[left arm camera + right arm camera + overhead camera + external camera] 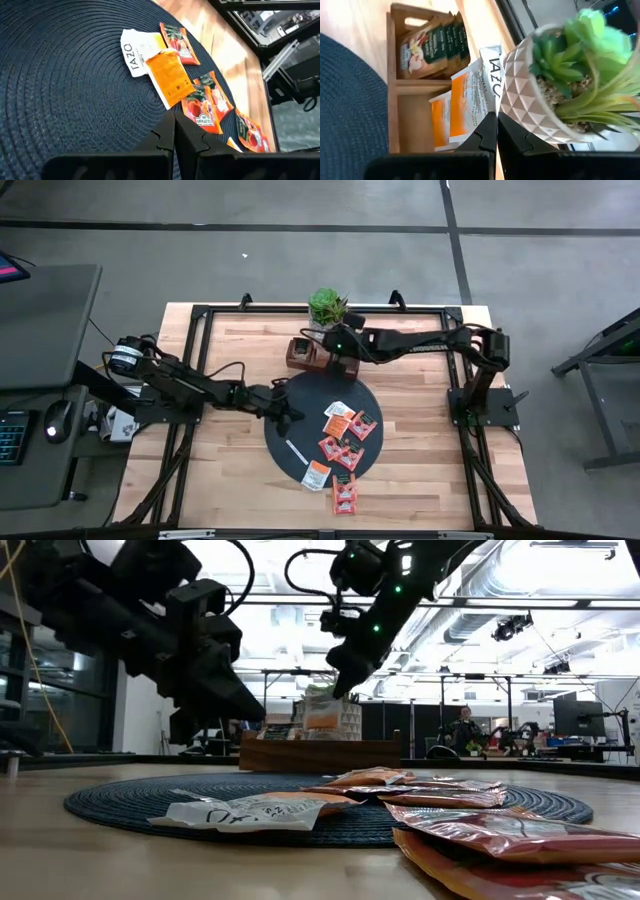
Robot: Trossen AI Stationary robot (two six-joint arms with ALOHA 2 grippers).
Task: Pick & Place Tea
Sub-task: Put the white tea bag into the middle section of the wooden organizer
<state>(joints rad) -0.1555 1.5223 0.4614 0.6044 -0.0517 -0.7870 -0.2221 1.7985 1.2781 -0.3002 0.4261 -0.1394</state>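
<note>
We see the tea (pixel 344 442) as flat square sachets, mostly orange-red with two whitish, scattered flat over the mat's (pixel 300 405) four-to-six-o'clock part, two lying past its rim at six. More sachets (pixel 455 107) stand upright in the tray (pixel 395 90).

Tea sachets (pixel 345 442) on mat's (pixel 300 405) right half — tray (pixel 305 355) behind mat

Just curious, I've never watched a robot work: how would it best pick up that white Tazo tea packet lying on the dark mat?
Probably from straight above, pinching an edge. The white packet lies flat on the round mat, with an orange packet overlapping one side, so the bare edge away from it looks easiest. The left pincer, shut, is nearest.
</note>
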